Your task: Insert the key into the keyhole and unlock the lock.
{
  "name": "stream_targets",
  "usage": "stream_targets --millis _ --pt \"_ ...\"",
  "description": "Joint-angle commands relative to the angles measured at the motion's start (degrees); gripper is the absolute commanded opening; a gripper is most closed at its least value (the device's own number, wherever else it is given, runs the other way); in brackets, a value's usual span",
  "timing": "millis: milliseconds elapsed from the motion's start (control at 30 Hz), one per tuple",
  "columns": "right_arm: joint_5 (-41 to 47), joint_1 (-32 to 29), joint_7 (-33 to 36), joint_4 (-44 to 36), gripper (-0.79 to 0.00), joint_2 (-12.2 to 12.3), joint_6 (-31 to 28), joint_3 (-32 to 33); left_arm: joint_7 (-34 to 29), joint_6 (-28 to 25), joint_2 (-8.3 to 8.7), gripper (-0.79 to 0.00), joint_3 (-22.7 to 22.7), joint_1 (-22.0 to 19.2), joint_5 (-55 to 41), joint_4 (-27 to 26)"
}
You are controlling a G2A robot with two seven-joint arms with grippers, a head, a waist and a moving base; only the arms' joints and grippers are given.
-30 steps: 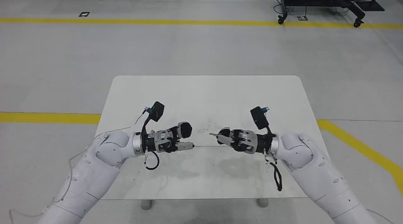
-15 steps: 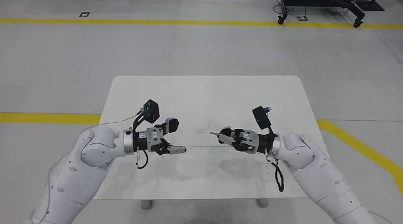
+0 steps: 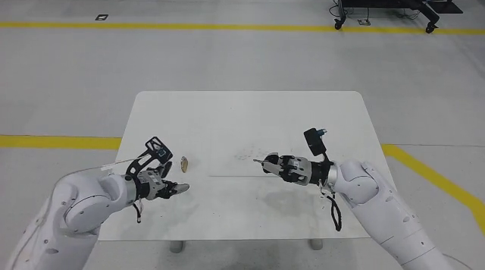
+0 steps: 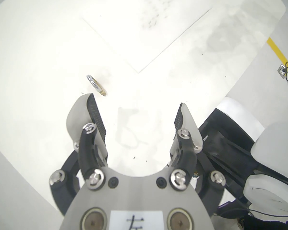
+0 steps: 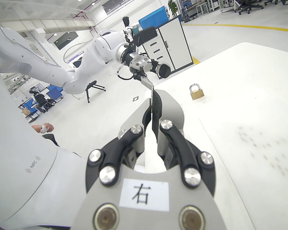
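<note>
A small brass padlock [image 3: 184, 164] with a silver shackle rests on the white table [image 3: 250, 111], left of centre. My left gripper [image 3: 176, 188] hovers open just in front of it, near the table's front left; in the left wrist view the padlock [image 4: 97, 86] sits just beyond one fingertip [image 4: 91, 101] of the left gripper [image 4: 136, 101]. My right gripper [image 3: 267, 164] is held right of centre, shut on a thin silver key [image 3: 259, 162] pointing left. The right wrist view has the right gripper [image 5: 153, 94], the key [image 5: 148, 83] and the padlock [image 5: 196, 92] farther off.
A thin white sheet [image 4: 144, 25] lies flat mid-table, with faint grey smudges [image 5: 264, 144] on it. The table's front edge [image 3: 227, 238] runs close below both arms. Yellow floor lines [image 3: 227, 26] cross behind.
My left gripper has drawn back to the front left. The padlock is now in view on the table. The right arm has hardly moved.
</note>
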Motion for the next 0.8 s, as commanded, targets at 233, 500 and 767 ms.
stream_targets --millis 233,500,767 --pt "0.0 0.0 0.0 0.0 -0.785 0.0 0.0 0.0 3.8 5.2 -1.55 -0.394 9.9 -9.9 5.8 12.6" --pt "0.0 0.0 0.0 0.0 -0.785 0.0 0.0 0.0 5.8 11.6 -2.23 -0.406 11.9 -11.8 7.6 13.6" --pt "0.0 0.0 0.0 0.0 -0.785 0.0 0.0 0.0 4.9 12.0 -2.75 -0.443 14.2 -14.0 7.8 15.9"
